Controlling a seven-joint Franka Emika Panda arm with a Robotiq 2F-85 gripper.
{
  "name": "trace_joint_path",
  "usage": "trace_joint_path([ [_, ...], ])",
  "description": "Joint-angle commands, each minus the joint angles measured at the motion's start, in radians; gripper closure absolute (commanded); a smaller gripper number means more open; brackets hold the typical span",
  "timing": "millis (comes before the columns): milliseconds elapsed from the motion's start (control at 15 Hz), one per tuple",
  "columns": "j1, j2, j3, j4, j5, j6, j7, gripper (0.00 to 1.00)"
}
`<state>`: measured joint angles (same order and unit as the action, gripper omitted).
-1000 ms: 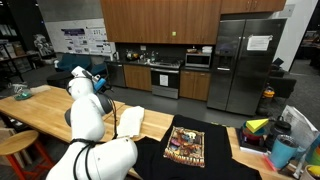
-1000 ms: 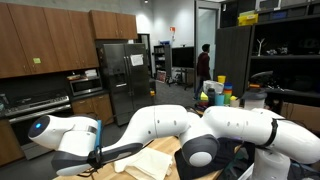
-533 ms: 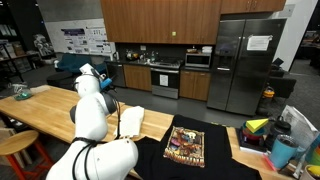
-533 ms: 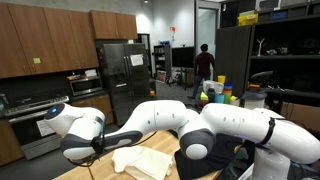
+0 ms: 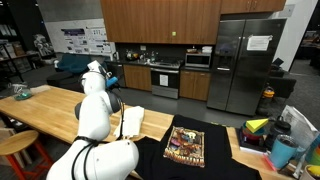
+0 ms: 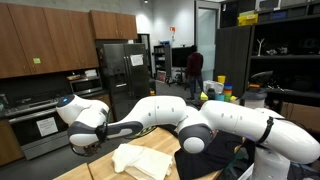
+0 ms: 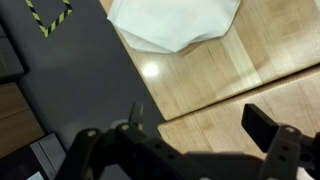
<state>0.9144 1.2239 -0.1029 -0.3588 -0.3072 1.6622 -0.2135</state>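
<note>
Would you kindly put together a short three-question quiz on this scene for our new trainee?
1. True or false: in the wrist view the jaws are shut on the white cloth.
2. What colour is the printed shirt lying beside that cloth in an exterior view? A black, B white, C red.
3. Fill in: the cloth lies on a table with a top of ____.
Key: 1 false, the jaws stand open and empty, apart from the cloth; 2 A; 3 wood.
</note>
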Motion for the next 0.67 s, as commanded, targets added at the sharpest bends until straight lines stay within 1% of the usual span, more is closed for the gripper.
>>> trace_joint_path([
  [0,-0.03,-0.029,0.025,-0.014,0.029,0.003,-0.036,0.0],
  [600,-0.072,-0.03,0.048,-0.016,0.049,0.03,-0.065,0.0],
])
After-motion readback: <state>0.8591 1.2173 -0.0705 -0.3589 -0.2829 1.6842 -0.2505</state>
